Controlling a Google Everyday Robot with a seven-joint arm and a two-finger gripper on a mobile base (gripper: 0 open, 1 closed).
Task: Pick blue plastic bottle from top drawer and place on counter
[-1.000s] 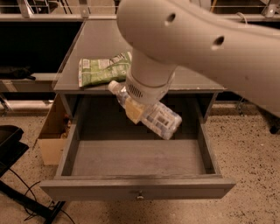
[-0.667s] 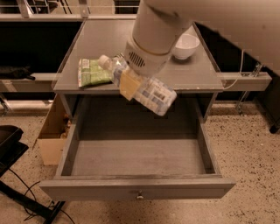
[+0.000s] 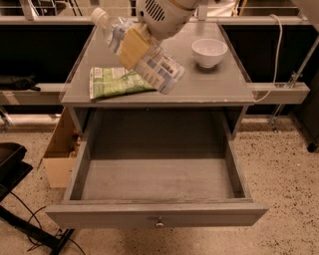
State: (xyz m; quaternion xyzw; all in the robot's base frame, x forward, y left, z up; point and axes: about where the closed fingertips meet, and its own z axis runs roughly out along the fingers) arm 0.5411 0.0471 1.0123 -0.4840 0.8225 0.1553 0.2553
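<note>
My gripper (image 3: 133, 46) is shut on the blue plastic bottle (image 3: 158, 67), a clear bottle with a white-and-pale-blue label and a pale cap (image 3: 98, 15). A yellowish finger pad (image 3: 132, 47) lies across its middle. The bottle is held tilted, cap up-left, in the air above the left-centre of the counter (image 3: 219, 84). The top drawer (image 3: 154, 214) stands pulled open below, with nothing in it, its small metal knob (image 3: 159, 222) at the front centre.
A green snack bag (image 3: 115, 82) lies on the counter's left front. A white bowl (image 3: 209, 51) sits at the counter's right rear. A cardboard box (image 3: 60, 159) stands on the floor left of the cabinet. A black stand base (image 3: 12, 164) is at far left.
My gripper has risen with the bottle, from just over the drawer's back to well above the counter, moving up and back. The white bowl has come into view.
</note>
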